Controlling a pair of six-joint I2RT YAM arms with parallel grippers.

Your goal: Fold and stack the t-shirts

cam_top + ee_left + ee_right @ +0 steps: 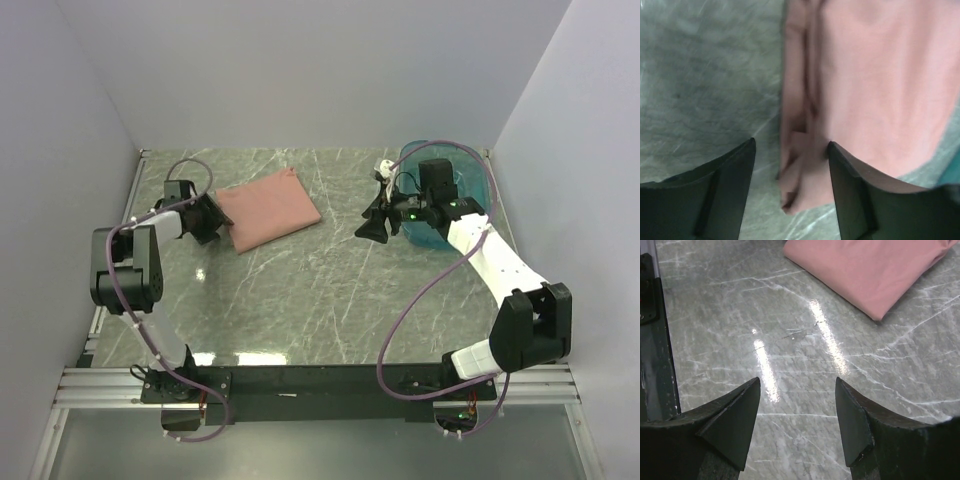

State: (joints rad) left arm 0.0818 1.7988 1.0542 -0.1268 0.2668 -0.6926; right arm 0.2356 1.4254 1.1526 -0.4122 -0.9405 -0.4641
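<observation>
The folded salmon-pink t-shirt lies flat on the bench, far and left of centre. Its long axis runs left to right, with the right end tilted farther away. The left end effector stands open astride its left folded edge, gripping nothing. The right end effector, open and empty, hovers well to the right, near the teal tub.

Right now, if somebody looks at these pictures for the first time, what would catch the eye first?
The folded pink t-shirt lies at the back left of the grey-green marble table, the only warm colour there. The left hand stands open at its left edge, with the folded edge between the fingers but apparently not gripped. At the back right, a teal tub sits just behind the open right hand.
</observation>
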